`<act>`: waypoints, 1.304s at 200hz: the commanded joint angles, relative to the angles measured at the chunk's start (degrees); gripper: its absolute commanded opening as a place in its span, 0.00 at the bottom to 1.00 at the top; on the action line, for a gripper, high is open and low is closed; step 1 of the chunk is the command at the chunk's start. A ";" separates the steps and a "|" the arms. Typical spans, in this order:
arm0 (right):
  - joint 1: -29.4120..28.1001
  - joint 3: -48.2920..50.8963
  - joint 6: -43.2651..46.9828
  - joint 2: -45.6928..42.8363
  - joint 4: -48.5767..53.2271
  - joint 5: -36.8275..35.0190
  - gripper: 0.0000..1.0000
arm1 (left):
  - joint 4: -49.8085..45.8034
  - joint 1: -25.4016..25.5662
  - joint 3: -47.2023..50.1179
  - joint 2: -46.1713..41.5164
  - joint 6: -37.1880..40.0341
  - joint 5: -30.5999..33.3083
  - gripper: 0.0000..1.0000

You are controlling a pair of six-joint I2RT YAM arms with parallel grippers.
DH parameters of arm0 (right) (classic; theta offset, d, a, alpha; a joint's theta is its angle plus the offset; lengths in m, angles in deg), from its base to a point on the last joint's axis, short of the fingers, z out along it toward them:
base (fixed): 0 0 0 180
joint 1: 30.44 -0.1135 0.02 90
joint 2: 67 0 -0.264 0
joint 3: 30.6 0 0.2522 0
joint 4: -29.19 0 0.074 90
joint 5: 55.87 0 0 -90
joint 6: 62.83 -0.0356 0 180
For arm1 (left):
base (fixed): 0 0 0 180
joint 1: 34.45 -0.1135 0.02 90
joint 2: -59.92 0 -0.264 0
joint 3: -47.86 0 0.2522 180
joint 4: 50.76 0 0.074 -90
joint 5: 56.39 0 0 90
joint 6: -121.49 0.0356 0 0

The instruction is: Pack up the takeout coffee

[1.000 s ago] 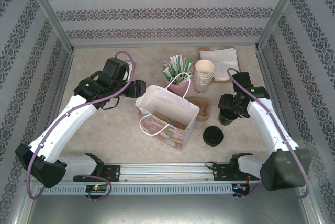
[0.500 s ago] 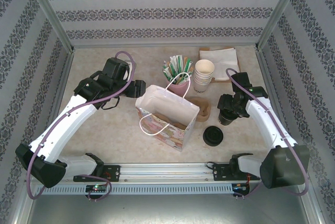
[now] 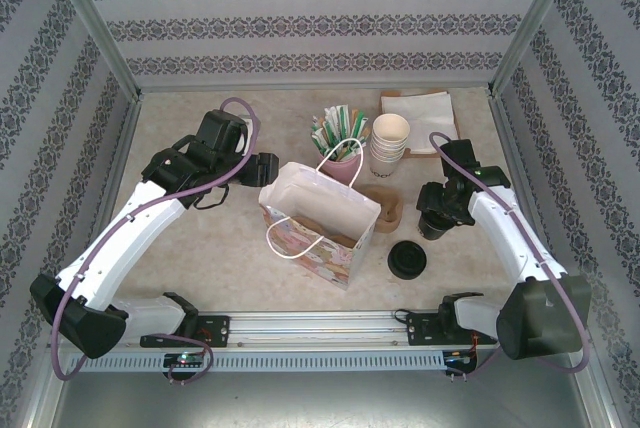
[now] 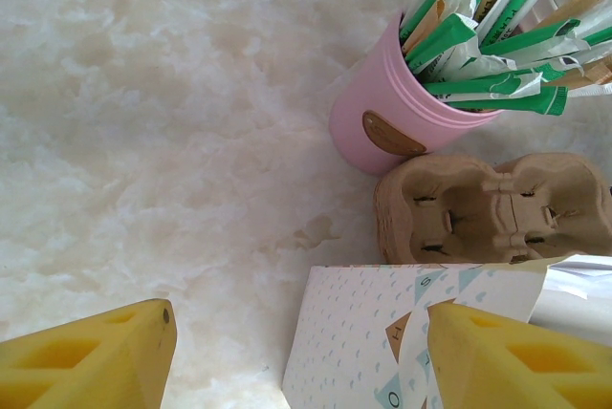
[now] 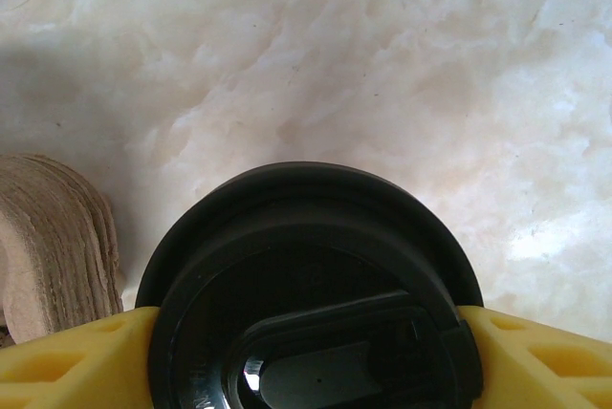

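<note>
Right of the bag [image 3: 312, 248], just past the brown tray [image 3: 386, 208], the coffee [image 3: 433, 225] is standing up straight on the table [image 3: 230, 248], and the right gripper [image 5: 308, 323] is sitting around its top. Its yellow fingers [image 5: 67, 356] are pressing on the lid [image 5: 287, 237], one on each side. They look to be holding the coffee, which is sitting right between them and not off to any side. The cup's long way is going up and down, so I think the next move is lifting it straight up and carrying it left over the bag's open mouth. The right arm is much nearer to it. The left gripper [image 3: 262, 168] is waiting on the left side of the bag, with its fingers wide apart and nothing in them. The coffee is looking small and dark, with a round black lid that has a raised rim and a shiny sunken spot. A loose black lid [image 3: 407, 260] is lying near the coffee, closer to the bag, and is not touching it.
</note>
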 commanded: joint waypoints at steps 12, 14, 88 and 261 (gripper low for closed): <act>-0.67 -0.66 0.70 -1.11 0.32 0.00 0.73 | -0.15 0.81 -1.24 0.39 0.09 0.30 0.71; -0.67 -0.77 0.76 -1.19 0.34 0.12 0.73 | -0.10 0.78 -1.30 0.37 0.15 0.28 0.71; -5.78 -10.92 10.96 -8.29 2.56 -0.50 0.67 | -0.85 0.80 -2.27 0.21 0.77 0.79 0.71; -41.18 -59.42 15.12 1.18 24.88 -11.88 0.67 | -1.62 0.74 -3.96 1.42 0.15 -1.03 0.70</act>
